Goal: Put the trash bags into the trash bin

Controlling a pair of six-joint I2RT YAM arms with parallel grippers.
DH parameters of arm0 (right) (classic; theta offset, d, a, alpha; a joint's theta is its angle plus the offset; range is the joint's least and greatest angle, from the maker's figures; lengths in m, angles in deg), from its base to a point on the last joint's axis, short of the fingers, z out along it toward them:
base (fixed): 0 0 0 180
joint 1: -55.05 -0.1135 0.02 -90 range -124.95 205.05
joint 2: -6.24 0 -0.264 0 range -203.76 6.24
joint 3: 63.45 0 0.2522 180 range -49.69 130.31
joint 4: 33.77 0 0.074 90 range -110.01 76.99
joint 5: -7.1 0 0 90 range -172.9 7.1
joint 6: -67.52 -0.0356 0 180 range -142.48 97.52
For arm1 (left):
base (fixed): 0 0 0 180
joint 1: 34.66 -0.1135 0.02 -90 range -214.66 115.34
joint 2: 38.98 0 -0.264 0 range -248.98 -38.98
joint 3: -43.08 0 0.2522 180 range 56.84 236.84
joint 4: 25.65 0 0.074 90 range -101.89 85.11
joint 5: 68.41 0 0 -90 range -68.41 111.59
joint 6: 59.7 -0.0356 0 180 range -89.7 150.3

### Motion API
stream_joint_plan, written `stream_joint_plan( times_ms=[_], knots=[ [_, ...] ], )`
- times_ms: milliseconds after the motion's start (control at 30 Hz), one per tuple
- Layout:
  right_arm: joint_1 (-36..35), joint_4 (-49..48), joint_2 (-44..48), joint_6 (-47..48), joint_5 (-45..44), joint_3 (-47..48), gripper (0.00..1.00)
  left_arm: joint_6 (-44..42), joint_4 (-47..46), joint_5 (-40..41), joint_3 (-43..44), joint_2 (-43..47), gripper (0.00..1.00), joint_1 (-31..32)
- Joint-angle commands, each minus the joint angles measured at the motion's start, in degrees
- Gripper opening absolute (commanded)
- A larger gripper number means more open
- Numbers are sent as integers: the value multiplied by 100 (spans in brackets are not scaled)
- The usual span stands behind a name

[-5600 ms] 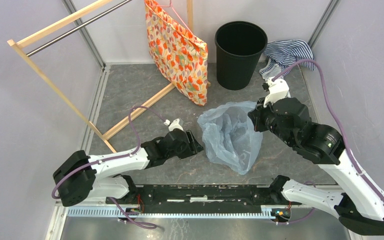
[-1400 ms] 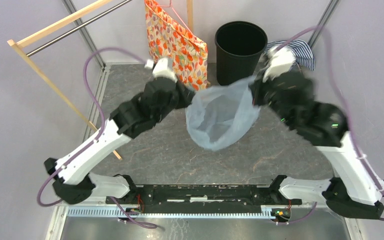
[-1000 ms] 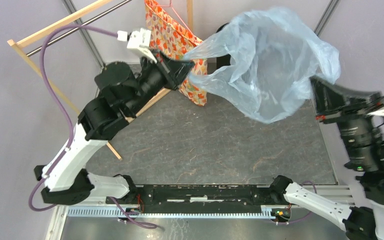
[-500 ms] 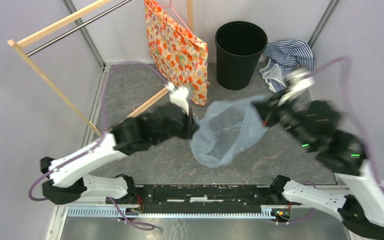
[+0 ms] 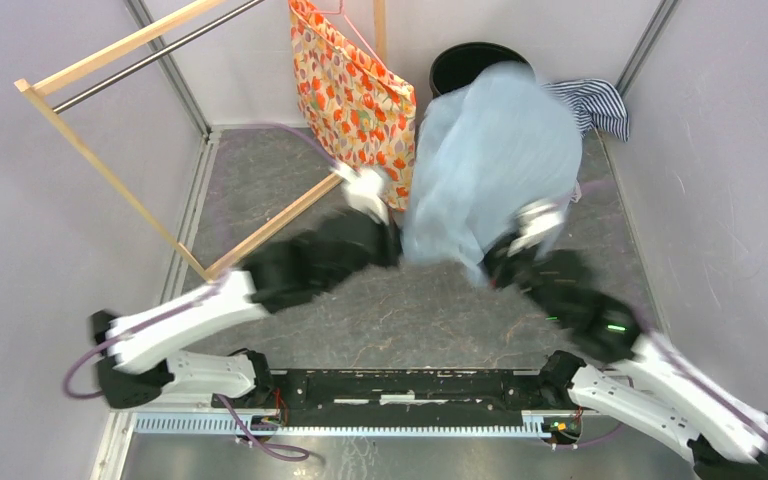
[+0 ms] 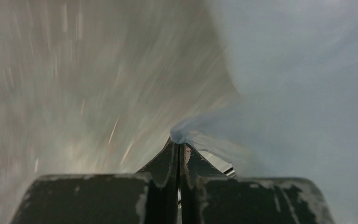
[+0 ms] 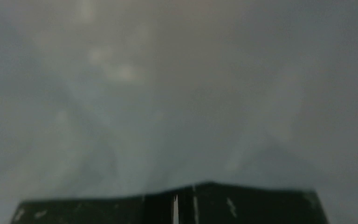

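The pale-blue trash bag (image 5: 490,160) balloons upward between both arms and covers most of the black trash bin (image 5: 457,62), of which only a piece of rim shows at the back. My left gripper (image 5: 392,240) is shut on the bag's left edge. In the left wrist view the gripper (image 6: 179,141) pinches a bunched corner of the bag (image 6: 298,88). My right gripper (image 5: 495,268) is shut at the bag's lower right edge. In the right wrist view the bag (image 7: 168,93) fills the frame and veils the closed jaws. All views are motion-blurred.
An orange floral fabric bag (image 5: 355,100) hangs from a wooden rack (image 5: 110,170) at the back left, close to the bin. A blue-white striped cloth (image 5: 598,105) lies to the right of the bin. Grey walls close in both sides.
The bag was flung high, dropped low, and now billows up again over the bin. The right arm has pulled in toward the centre; the left arm has risen.
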Motion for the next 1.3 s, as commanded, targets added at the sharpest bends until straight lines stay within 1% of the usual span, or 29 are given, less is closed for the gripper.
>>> stream_joint_plan(
  times_ms=[0,67,100,167,233,267,300,333,367,400,433,467,533,600,700,733,767,833,900,967,1033,1100,1167,1267],
  knots=[
    [-29,880,969,-960,378,-1523,0,1364,745,-527,-1960,266,2,418],
    [-27,1297,1168,-855,5,-891,0,1597,984,-411,-2006,797,2,600],
    [-27,1500,1042,-719,-117,-360,0,1564,1100,-377,-1783,1006,2,620],
    [-31,1755,556,-402,-221,860,0,1282,1230,-230,-989,1233,2,625],
    [-29,1958,-63,33,-418,2411,0,646,1331,61,310,1050,2,627],
    [-28,2048,-425,289,-552,3450,0,270,1387,208,1441,841,2,630],
    [-28,2118,-732,541,-633,4522,0,-126,1397,327,2336,562,2,632],
    [-24,2188,-1120,724,-716,5365,0,-471,1368,418,2867,289,2,632],
    [-23,2191,-1387,907,-732,6257,0,-792,1234,442,3828,57,2,628],
    [-23,2110,-1608,1072,-717,6904,0,-1052,997,417,4363,-132,2,634],
    [-23,1965,-1715,1161,-703,7209,0,-1239,817,355,4724,-260,2,629],
    [-23,1797,-1698,1233,-688,7298,0,-1388,693,317,4906,-350,2,627],
    [-22,1369,-1471,1292,-616,6881,0,-1563,579,474,4928,-450,2,628],
    [-13,990,-1091,1220,-604,5784,0,-1634,576,748,4450,-422,2,628],
    [-17,796,-464,877,-698,4038,0,-1405,644,1329,3129,-192,2,627],
    [-18,827,-255,684,-712,3317,0,-1072,786,1595,2632,-144,2,618],
    [-19,867,-78,485,-715,2649,0,-862,961,1653,2115,-111,2,598],
    [-19,1060,315,-26,-690,977,0,58,1445,1543,1055,-128,2,573],
    [-14,1226,544,-482,-353,-305,0,785,1786,913,-17,-156,2,570],
    [-19,1313,802,-830,54,-1006,0,1252,1835,251,-914,27,2,609],
    [-20,1447,1114,-905,82,-1043,0,1526,1844,68,-1231,490,2,776],
    [-23,1765,1209,-798,-235,-498,0,1666,1969,65,-1169,1084,2,844],
    [-20,2068,1010,-620,-435,180,0,1683,2211,200,-815,1570,2,847],
    [-19,2262,693,-416,-578,1115,0,1475,2393,463,-150,1845,2,847]
  ],
)
